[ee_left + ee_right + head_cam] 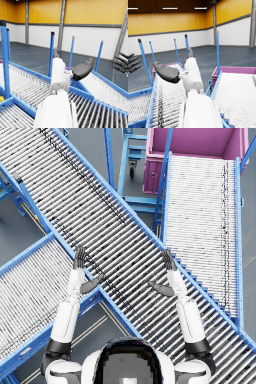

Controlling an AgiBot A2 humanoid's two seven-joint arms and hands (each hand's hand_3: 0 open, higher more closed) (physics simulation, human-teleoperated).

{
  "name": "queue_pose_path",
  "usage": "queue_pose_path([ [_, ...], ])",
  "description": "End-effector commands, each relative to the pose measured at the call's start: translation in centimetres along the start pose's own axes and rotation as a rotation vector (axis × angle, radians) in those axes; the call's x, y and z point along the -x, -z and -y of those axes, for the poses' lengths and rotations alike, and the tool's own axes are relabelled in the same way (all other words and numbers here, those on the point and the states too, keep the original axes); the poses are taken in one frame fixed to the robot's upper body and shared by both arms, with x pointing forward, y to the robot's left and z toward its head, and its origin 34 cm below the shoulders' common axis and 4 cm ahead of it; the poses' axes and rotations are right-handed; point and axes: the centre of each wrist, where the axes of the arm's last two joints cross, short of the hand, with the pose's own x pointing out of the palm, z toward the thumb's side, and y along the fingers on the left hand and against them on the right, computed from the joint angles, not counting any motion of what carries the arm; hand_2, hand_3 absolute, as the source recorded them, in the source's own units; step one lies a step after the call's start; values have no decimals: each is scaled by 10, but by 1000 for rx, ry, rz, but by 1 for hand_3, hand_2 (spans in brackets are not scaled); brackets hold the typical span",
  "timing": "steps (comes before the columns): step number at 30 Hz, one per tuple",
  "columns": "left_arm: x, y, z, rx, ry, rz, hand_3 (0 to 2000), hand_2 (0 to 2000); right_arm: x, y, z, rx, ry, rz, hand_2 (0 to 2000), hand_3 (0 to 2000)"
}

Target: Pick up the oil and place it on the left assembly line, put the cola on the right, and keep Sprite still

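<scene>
Finds a central roller line (115, 233) crossing the head view on a diagonal between blue rails. Notes the right assembly line (200, 218) branching off beside it toward a pink bin (200, 140), and the left assembly line (30, 288) branching the other way. Records the left robot hand (82, 273) and the right robot hand (167, 275) raised over the near stretch of the central roller line, well apart. Finds both unclenched and holding nothing, fingers extended, thumbs turned inward toward each other. Cannot locate the oil, the cola or the Sprite in any of the three views, so cannot report on the shape, colour, label or posture of any bottle. Judges the task not visibly begun: shows no oil on the left assembly line, no cola on the right assembly line, nothing gripped. Judges both placements outstanding, pending goods coming within reach.
</scene>
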Motion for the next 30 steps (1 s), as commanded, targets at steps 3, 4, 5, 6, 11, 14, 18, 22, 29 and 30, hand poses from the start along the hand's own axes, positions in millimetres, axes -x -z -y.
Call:
queue_pose_path([
  [3, 0, 0, 0, 0, 0, 0, 0, 0, 0, 0, 0, 0, 0, 0, 0, 0],
  [4, 0, 0, 0, 0, 0, 0, 0, 0, 0, 0, 0, 0, 0, 0, 0, 0],
  [5, 0, 0, 0, 0, 0, 0, 0, 0, 0, 0, 0, 0, 0, 0, 0, 0],
  [6, -5, 2, -4, 3, 14, 7, 0, 0, -2, 4, 4, -13, -9, 8, 0, 0],
  [11, 0, -14, -8, -150, 63, 17, 0, 0, -3, -15, 8, 155, 83, 20, 0, 0],
  [14, -2, -28, -12, -223, 71, 26, 0, 0, 0, -29, 11, 231, 112, 21, 0, 0],
  [18, 4, -46, -16, -306, 45, 31, 0, 0, 4, -43, 14, 297, 137, 23, 0, 0],
  [22, 12, -56, -20, -351, 11, 35, 0, 0, 12, -52, 14, 340, 174, 22, 0, 0],
  [29, 22, -78, -23, -447, -60, -96, 0, 0, 22, -64, 15, 397, 217, 23, 0, 0],
  [30, 23, -81, -22, -456, -77, -141, 0, 0, 22, -66, 14, 399, 229, -20, 0, 0],
])
